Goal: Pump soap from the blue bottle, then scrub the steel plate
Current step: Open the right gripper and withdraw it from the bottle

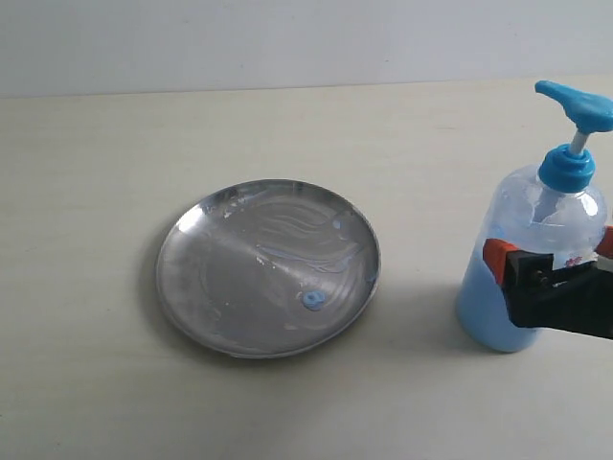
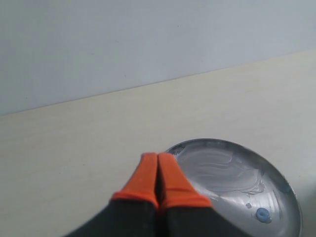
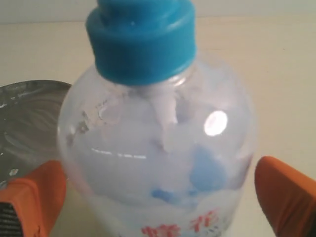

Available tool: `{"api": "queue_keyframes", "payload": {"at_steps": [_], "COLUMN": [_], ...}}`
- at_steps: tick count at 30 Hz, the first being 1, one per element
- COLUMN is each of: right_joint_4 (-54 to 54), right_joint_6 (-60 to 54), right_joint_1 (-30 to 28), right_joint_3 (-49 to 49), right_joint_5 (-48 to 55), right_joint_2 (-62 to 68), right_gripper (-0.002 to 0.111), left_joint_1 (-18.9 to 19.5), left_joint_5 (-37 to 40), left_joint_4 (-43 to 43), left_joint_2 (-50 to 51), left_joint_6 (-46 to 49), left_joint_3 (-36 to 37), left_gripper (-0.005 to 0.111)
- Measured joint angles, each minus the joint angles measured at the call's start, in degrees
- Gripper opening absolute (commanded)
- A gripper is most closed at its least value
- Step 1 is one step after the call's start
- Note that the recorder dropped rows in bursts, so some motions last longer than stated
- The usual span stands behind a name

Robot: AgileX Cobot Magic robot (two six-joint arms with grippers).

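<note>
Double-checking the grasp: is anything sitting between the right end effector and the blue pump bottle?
Nothing visible. The right end effector straddles the blue pump bottle, its open orange fingers on either side of the body; the steel plate lies off to the side.

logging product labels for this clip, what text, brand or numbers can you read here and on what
red print low on the blue bottle: some characters, too blurred to read
the same bottle in the exterior view: print too small to read
steel plate: no text or marks
nothing else carries writing
</note>
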Motion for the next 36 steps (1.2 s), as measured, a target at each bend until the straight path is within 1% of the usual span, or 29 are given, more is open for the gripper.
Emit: {"api": "queue_keyframes", "payload": {"at_steps": [5,8,10,12,13,14,15,16,17,18,20,22,23,24,25,26,30,36], "right_joint_4": [12.0,16.57,18.67,19.23,19.32,19.48,19.48,19.48,19.48,19.27,15.89,8.51,3.86,-1.48,-7.26,-11.5,-25.26,-33.47], "right_joint_6": [-8.32,-10.27,-10.79,-11.05,-11.05,-11.19,-11.19,-11.19,-11.19,-11.19,-11.28,-10.41,-8.24,-5.03,-1.22,1.67,10.45,13.34], "right_joint_1": [0.0,0.0,0.0,0.0,0.0,0.0,0.0,0.0,0.0,0.0,0.0,0.0,0.0,0.0,0.0,0.0,0.0,0.0], "right_joint_3": [0.0,0.0,0.0,0.0,0.0,-0.38,-0.96,-2.67,-3.89,-6.35,-11.09,-15.86,-18.26,-20.67,-23.44,-25.05,-29.45,-30.09], "right_joint_5": [7.52,10.71,14.69,20.42,22.43,26.15,28.02,31.27,33.16,37.04,45.33,54.36,58.9,63.32,68.05,70.63,77.06,77.9], "right_joint_2": [-6.01,-8.22,-8.79,-8.79,-8.79,-8.79,-8.79,-8.79,-8.79,-8.79,-8.51,-6.98,-6.1,-5.35,-4.84,-4.57,-4.79,-10.34], "right_gripper": [0.105,0.105,0.102,0.094,0.085,0.079,0.066,0.059,0.047,0.038,0.022,0.008,0.002,0.0,0.0,0.0,0.0,0.0], "left_joint_1": [0.0,0.0,0.0,0.0,0.0,0.0,0.0,0.0,0.0,0.0,0.0,0.0,0.0,0.0,0.0,0.0,0.0,0.0], "left_joint_5": [-0.03,-0.13,-0.13,-0.13,-0.13,-0.25,-0.25,-0.25,-0.25,-0.25,-0.25,0.21,0.66,1.3,1.72,1.97,2.59,2.68], "left_joint_4": [0.0,0.0,0.0,-0.14,-0.14,-0.38,-0.37,-0.37,-0.37,-0.37,-0.52,-0.62,-0.62,-0.62,-0.62,-0.62,-0.62,-0.62], "left_joint_2": [0.0,0.0,0.0,0.0,0.0,0.0,-0.04,-0.42,-0.65,-1.05,-1.54,-1.88,-2.03,-2.18,-2.47,-2.64,-2.79,-2.79], "left_joint_6": [0.0,0.0,0.0,0.0,0.0,0.0,0.0,0.0,0.0,0.0,0.0,0.0,0.0,0.0,0.0,0.0,0.0,0.0], "left_joint_3": [0.0,0.0,0.0,0.0,0.0,0.0,0.0,0.0,0.0,0.0,0.0,0.0,0.0,0.0,0.0,0.0,0.16,1.69], "left_gripper": [0.0,0.0,0.0,0.0,0.0,0.0,0.0,0.0,0.0,0.0,0.0,0.0,0.0,0.0,0.0,0.0,0.0,0.0]}}
